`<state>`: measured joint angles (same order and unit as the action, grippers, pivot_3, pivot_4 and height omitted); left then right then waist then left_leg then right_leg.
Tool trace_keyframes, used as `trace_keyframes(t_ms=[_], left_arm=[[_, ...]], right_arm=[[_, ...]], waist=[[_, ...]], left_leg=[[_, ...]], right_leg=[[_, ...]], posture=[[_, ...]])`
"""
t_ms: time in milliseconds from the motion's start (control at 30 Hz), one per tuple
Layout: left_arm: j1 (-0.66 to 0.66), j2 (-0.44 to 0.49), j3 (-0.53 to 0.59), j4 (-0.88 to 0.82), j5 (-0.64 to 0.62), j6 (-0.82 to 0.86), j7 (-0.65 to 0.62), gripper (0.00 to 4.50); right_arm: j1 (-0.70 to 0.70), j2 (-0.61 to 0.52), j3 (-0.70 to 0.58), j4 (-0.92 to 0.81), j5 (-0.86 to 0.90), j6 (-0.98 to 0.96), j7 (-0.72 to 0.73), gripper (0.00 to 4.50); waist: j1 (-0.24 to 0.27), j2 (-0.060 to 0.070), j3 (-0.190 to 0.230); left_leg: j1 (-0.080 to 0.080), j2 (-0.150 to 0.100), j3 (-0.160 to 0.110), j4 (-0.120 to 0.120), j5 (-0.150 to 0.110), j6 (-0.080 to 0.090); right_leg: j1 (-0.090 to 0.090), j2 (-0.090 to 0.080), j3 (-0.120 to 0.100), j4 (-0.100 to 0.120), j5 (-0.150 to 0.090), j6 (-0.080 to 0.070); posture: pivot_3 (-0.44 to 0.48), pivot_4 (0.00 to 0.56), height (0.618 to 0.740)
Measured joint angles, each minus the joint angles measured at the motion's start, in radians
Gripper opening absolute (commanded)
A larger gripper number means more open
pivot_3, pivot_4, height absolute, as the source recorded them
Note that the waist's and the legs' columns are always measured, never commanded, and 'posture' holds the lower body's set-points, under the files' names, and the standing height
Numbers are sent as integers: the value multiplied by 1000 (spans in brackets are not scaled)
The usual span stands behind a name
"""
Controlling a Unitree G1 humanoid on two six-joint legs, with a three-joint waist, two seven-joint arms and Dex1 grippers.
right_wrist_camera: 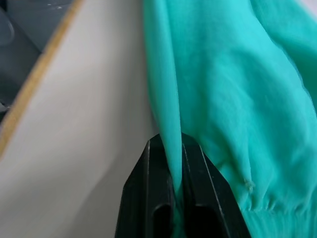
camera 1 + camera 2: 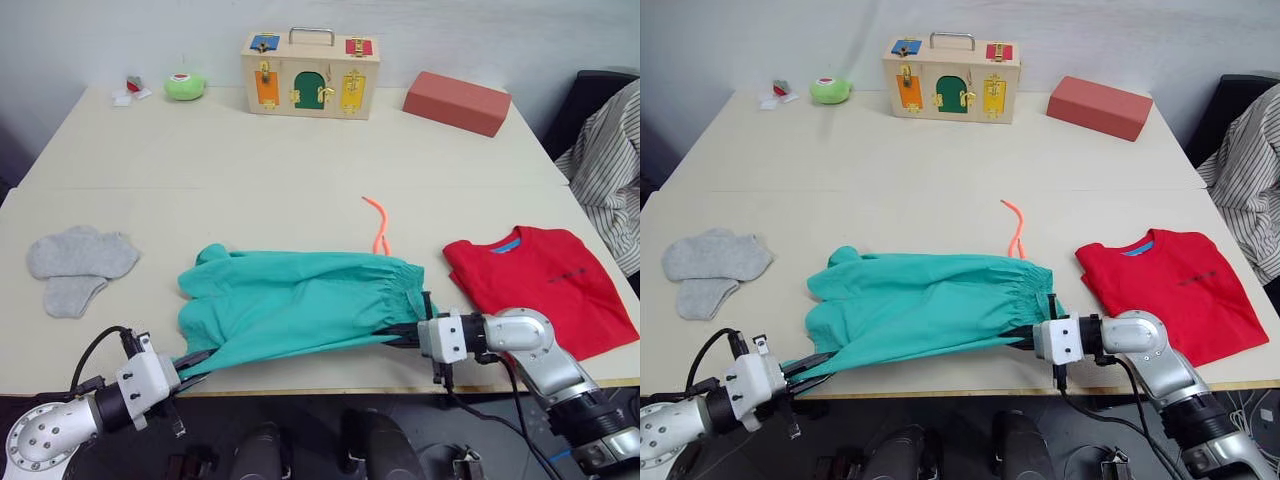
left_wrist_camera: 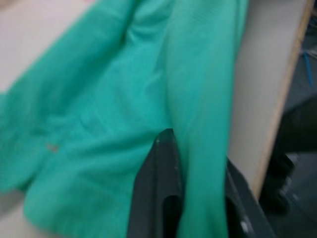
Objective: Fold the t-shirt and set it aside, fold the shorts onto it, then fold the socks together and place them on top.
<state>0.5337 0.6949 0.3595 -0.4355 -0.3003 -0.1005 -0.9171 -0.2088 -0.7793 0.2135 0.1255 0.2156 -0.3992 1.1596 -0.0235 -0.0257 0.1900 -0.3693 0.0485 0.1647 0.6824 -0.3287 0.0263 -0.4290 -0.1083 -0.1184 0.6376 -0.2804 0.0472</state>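
The teal-green shorts [image 2: 295, 305] lie across the front middle of the table, their orange drawstring [image 2: 378, 226] trailing toward the back. My left gripper [image 2: 192, 362] is shut on the shorts' near left corner at the table's front edge; the cloth runs between its fingers [image 3: 158, 193]. My right gripper [image 2: 396, 334] is shut on the near right edge of the shorts [image 1: 228, 99], by the gathered waistband. The folded red t-shirt [image 2: 540, 283] rests at the right. The grey socks [image 2: 78, 263] lie at the left.
At the back stand a wooden latch box [image 2: 310, 75], a salmon-red block [image 2: 457, 101], a green round toy [image 2: 185, 86] and small bits [image 2: 131, 90]. A striped garment [image 2: 610, 170] hangs on a chair off the right side. The table's front edge [image 2: 330, 390] runs just under both grippers.
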Motion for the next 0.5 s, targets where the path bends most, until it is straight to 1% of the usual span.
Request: trace_keyframes(t_ms=[67,100,133,167,267,333,367,400,433,500], left_arm=[[14,19,25,6,-25,40,-17,1942],[26,45,37,-9,-88,107,-37,2239],[43,72,52,-32,-148,170,-57,2254],[63,113,80,-66,-233,256,-82,2254],[42,200,163,-106,-438,446,-118,2254],[-64,241,173,-99,-529,531,-123,2254],[-132,249,162,-94,-552,554,-119,1854],[-214,248,134,-81,-564,572,-109,1634],[-281,245,101,-66,-566,581,-98,1325],[-442,209,-16,-10,-515,576,-88,649]], right_arm=[[29,-27,-33,-3,24,25,17,1765],[50,-39,-49,-18,41,43,26,2108],[72,-50,-66,-39,58,65,33,2513],[107,-75,-86,-73,92,107,43,2788],[208,-142,-158,-208,222,289,58,2788],[274,-183,-222,-320,340,438,52,2788],[284,-190,-245,-370,397,504,38,2356],[283,-187,-269,-419,450,561,13,2124],[275,-180,-282,-456,482,597,-9,1800],[242,-116,-297,-495,492,640,-87,1066]], waist=[[0,1,0],[-1,0,0],[-1,0,0],[0,1,0],[6,4,0],[16,6,1],[21,7,1],[23,7,1],[23,7,0],[25,7,-1]], left_leg=[[0,0,0,0,-2,2],[-1,1,-1,0,-2,3],[-1,1,-2,0,-2,3],[-1,1,-2,0,-2,2],[-1,1,-3,0,-2,2],[-1,0,-4,0,-3,2],[-1,0,-5,0,-4,0],[0,0,-5,0,-4,-1],[-1,0,-4,0,-4,-1],[0,0,-4,-1,-3,-2]], right_leg=[[0,0,0,-1,0,0],[1,0,-1,-1,0,0],[0,0,-1,-1,0,0],[1,0,-1,-2,0,0],[1,0,-1,-2,-1,0],[1,0,-2,-2,-1,0],[1,0,-2,-1,-1,0],[1,0,-2,-1,-1,0],[1,0,-2,-1,-1,0],[2,1,-2,-2,0,0]], posture=[[0,150,740],[0,150,740],[0,150,740],[0,150,740],[0,150,740],[0,150,740],[0,150,740],[0,150,740],[0,150,740],[0,150,740]])
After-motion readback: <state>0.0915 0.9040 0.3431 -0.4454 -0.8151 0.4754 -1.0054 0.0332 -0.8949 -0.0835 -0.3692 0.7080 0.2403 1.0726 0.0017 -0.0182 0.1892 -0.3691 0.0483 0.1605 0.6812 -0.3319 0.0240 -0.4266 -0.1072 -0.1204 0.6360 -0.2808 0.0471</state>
